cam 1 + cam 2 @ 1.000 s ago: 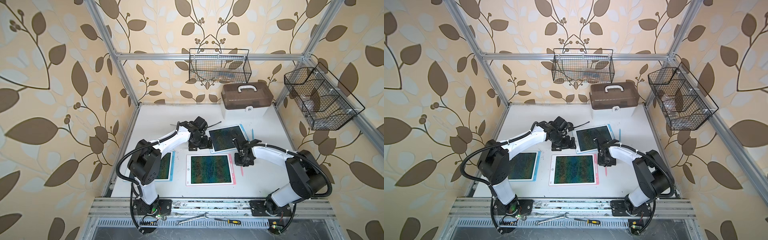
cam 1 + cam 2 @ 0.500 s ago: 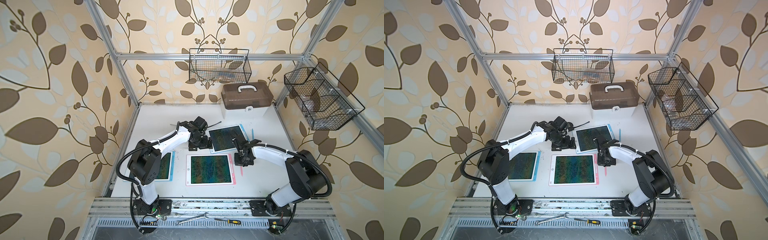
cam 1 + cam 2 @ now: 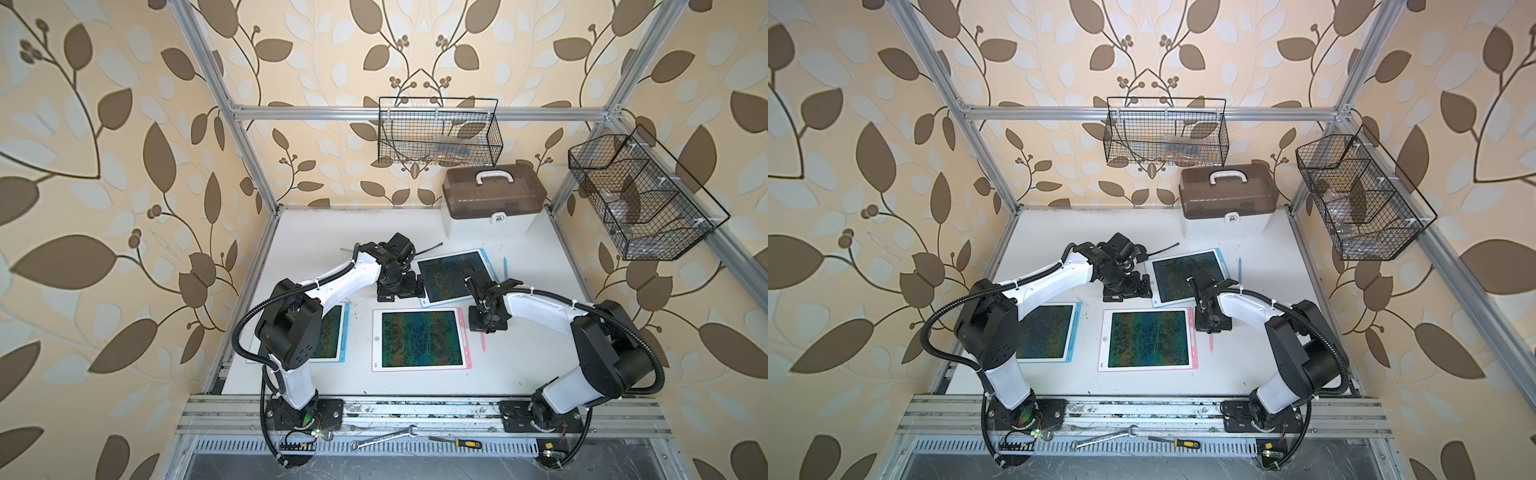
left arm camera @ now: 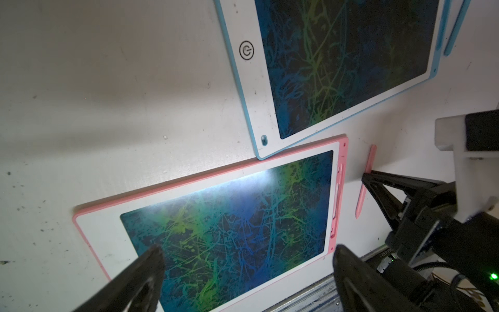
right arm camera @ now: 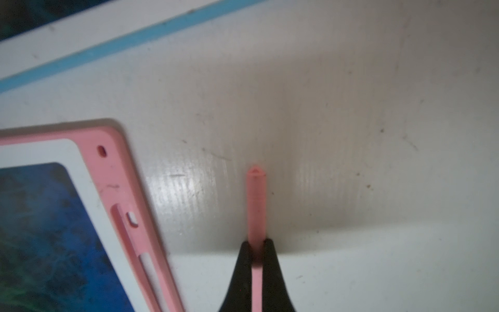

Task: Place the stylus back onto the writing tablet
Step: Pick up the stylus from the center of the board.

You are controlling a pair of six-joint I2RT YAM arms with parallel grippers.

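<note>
your right gripper pinches the pink stylus; left gripper stands spread. lift level, then align with the slot on the pink tablet.

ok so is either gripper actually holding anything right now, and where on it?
Right gripper is shut on the pink stylus, pinching its shaft a little back from the blunt end. Left gripper is open, holding nothing.

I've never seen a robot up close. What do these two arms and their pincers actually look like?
The left arm and right arm match: smooth white links between chunky black joints, each on a black base plate bolted to a metal rail. A ribbed black cable loops outside each arm. The left pincer and right pincer are black, with two tapering fingers.
</note>
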